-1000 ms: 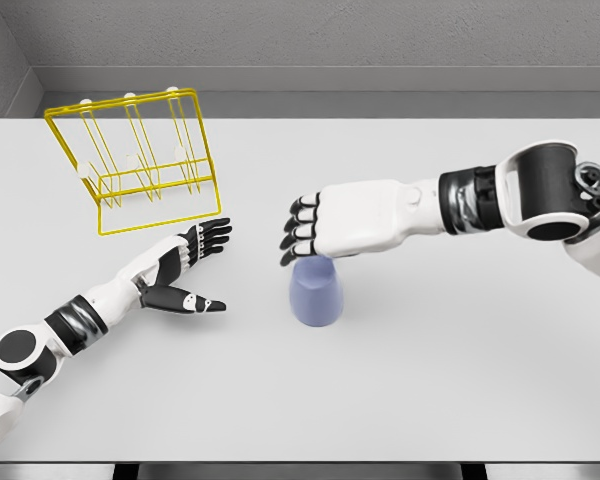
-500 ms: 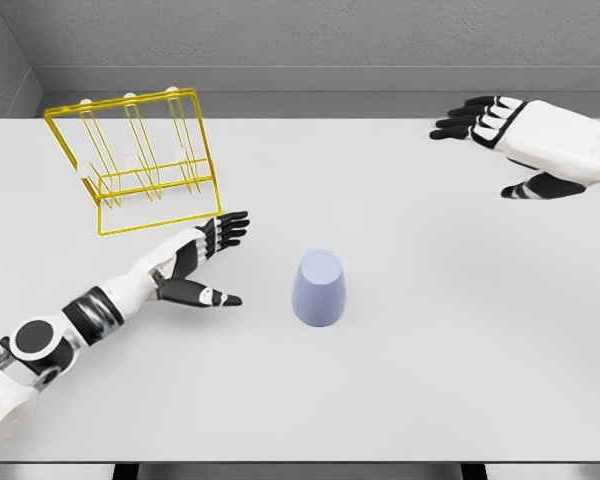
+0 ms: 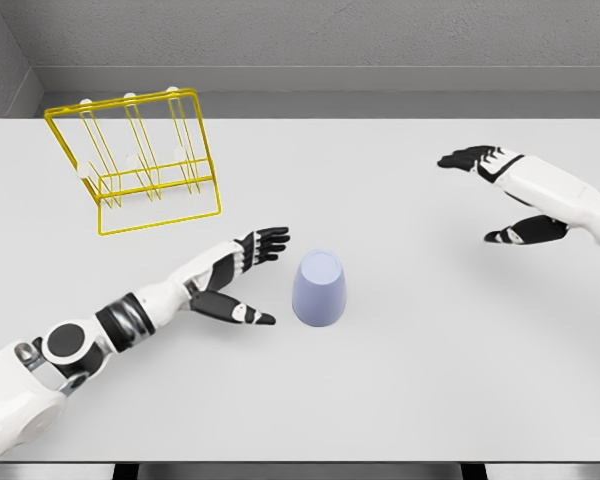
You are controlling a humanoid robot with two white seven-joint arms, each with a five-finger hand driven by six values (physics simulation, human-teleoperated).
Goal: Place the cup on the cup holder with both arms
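Note:
A pale blue cup (image 3: 319, 288) stands upside down on the white table (image 3: 400, 380), near the middle. My left hand (image 3: 258, 275) is just left of the cup, open, its fingers spread and its thumb low beside the cup's base, a small gap apart from it. Far off at the right edge my right hand (image 3: 498, 192) hovers open, holding nothing. The yellow wire cup holder (image 3: 135, 160) stands at the back left with white-tipped pegs.
The table's front edge runs along the bottom of the view. A grey wall closes off the back.
My right hand left the cup's top and swung to the far right, then dropped a little. My left hand has slid right, close to the cup. The cup stayed put.

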